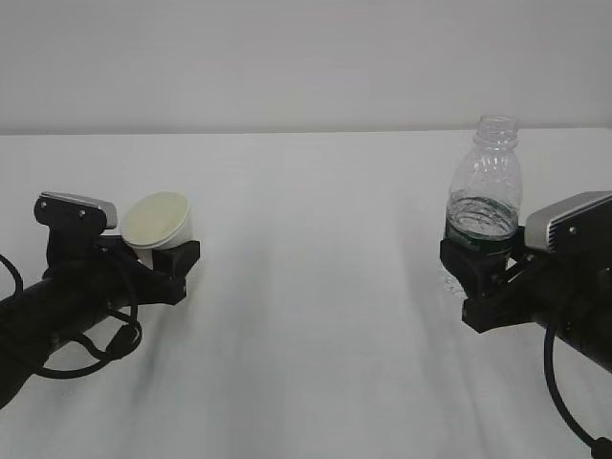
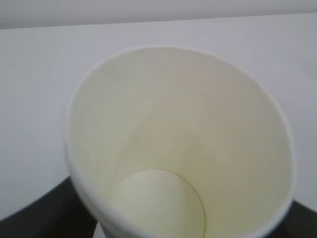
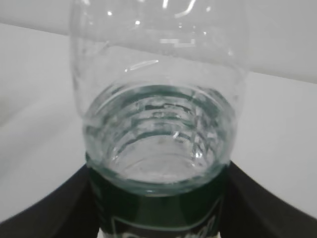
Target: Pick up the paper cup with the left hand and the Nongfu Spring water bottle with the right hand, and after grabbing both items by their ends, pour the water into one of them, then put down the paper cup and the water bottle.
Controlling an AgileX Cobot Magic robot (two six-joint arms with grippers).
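Cup (image 1: pixel 163 220) tilted; bottle (image 1: pixel 485 191) upright (uncapped)

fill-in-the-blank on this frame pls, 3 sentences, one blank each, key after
1. The paper cup in the left hand is tilted and looks ____ inside.
2. The water bottle in the right hand stands upright with no ____ on its neck.
3. The dark band around the bottle's middle is ____ in colour.

Missing words: empty; cap; green
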